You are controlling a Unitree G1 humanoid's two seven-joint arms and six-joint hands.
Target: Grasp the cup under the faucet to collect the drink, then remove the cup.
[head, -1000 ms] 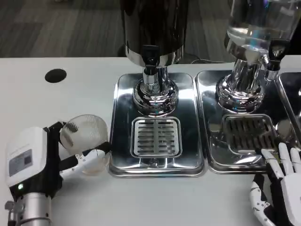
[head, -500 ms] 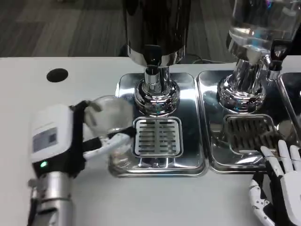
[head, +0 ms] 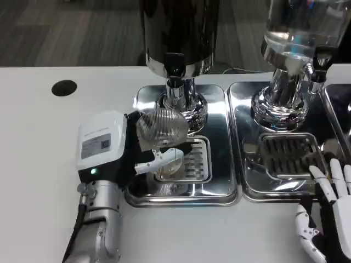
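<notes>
Cup [head: 162, 127], ribbed clear plastic, in left hand [head: 118, 150]

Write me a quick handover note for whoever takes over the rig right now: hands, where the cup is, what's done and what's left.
Left hand: holds the clear ribbed cup, upright, over the grate of the left drip tray.
Right hand: open, holding nothing, at the front edge of the right drip tray.
Done: cup grasped and brought onto the left tray, just in front of the dark dispenser's faucet.
Left: let go of the cup beneath the faucet, collect the drink, then take the cup away. No liquid is visible in the cup yet.
</notes>
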